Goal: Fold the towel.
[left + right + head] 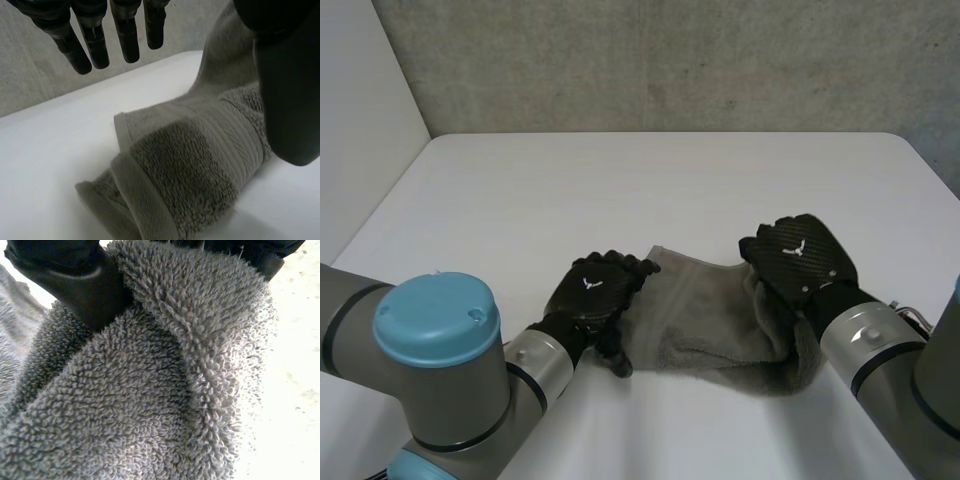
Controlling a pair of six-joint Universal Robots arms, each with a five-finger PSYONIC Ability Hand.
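Note:
A grey towel (710, 320) lies bunched on the white table (650, 190) between my two hands. My left hand (595, 300) rests at the towel's left edge, fingers straight and open; in its wrist view the fingers (90, 45) hang above the table with the folded towel (190, 165) beside the thumb (290, 90). My right hand (800, 255) is at the towel's right end, lifted slightly, fingers curled into the cloth. In the right wrist view the thumb (80, 280) pinches a thick fold of towel (150, 390) against the fingers.
The table's far edge meets a concrete wall (670, 60); a white panel (360, 120) stands at the left. Bare tabletop stretches beyond the towel and to both sides.

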